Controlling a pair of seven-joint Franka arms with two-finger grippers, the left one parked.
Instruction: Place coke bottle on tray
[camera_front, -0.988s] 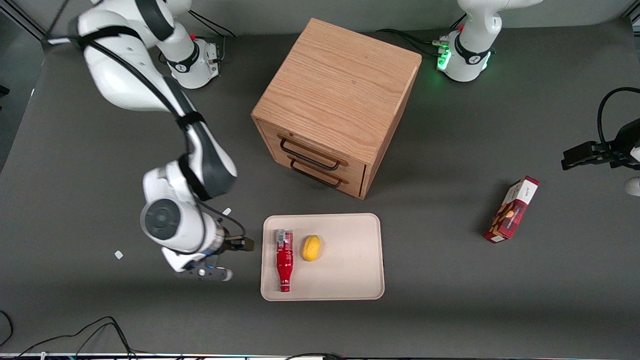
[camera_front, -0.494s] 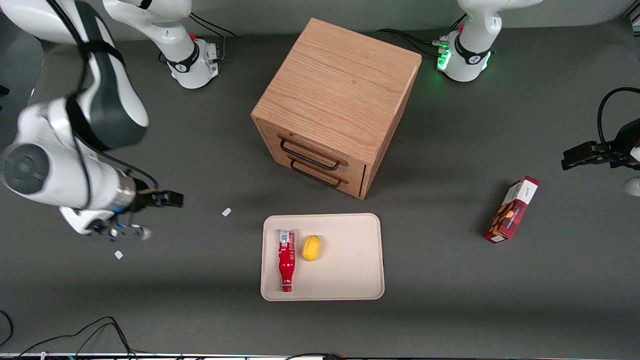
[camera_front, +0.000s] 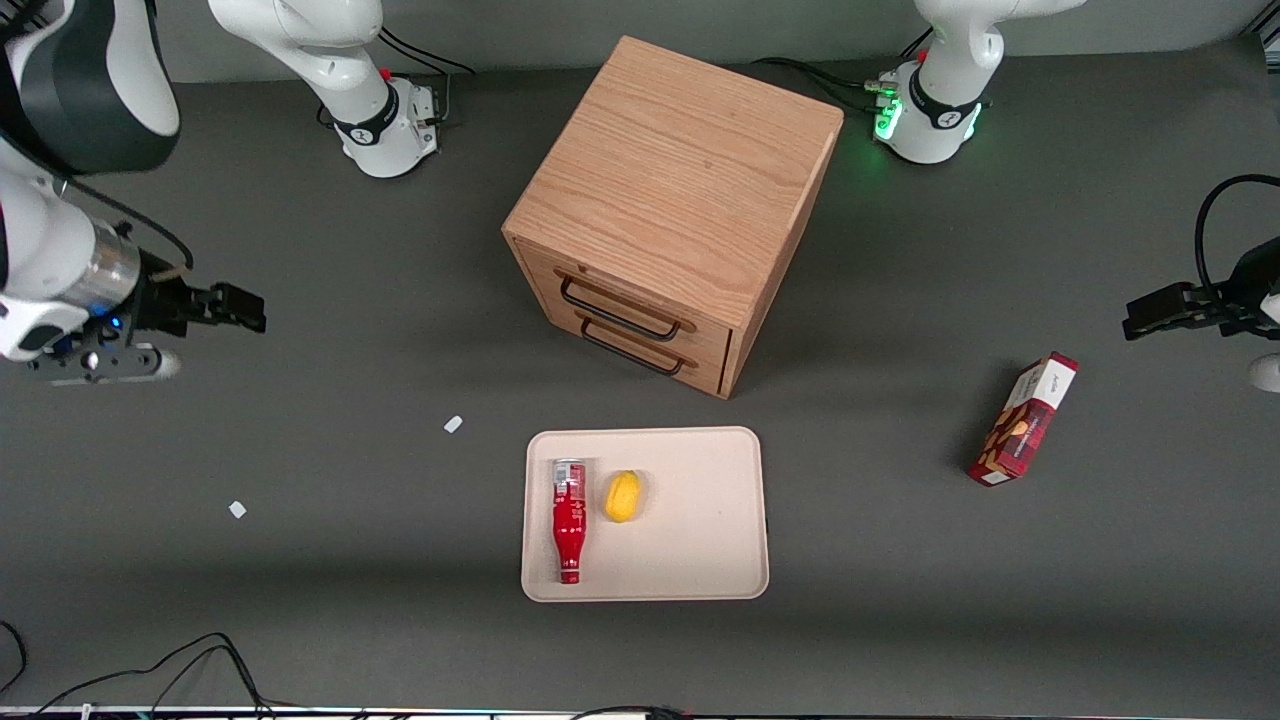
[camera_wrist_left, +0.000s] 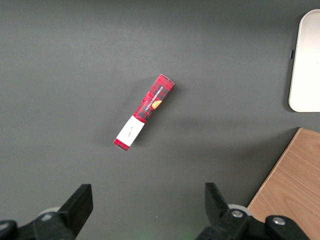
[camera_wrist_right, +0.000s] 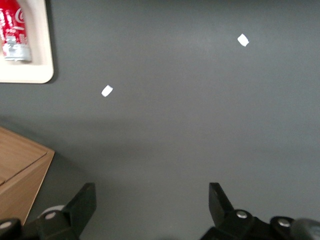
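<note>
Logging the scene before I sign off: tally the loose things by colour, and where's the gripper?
Red: 2, coke bottle and snack box
Yellow: 1, lemon
Beige: 1, tray
White: 2, scraps
Total: 6
Gripper open, above bare table at the working arm's end.

I read white Coca-Cola script on the coke bottle (camera_wrist_right: 14, 26) (part showing); the snack box (camera_wrist_left: 143, 112) print isn't legible.

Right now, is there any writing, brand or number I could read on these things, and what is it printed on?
"Coca-Cola" script, only partly in view, in white on the coke bottle, which lies on the tray.
Print on the red snack box, including its white label: too small to read.
Wooden drawer cabinet and yellow fruit: no writing.
The gripper, open and empty near the working arm's end of the table: no readable marking.
</note>
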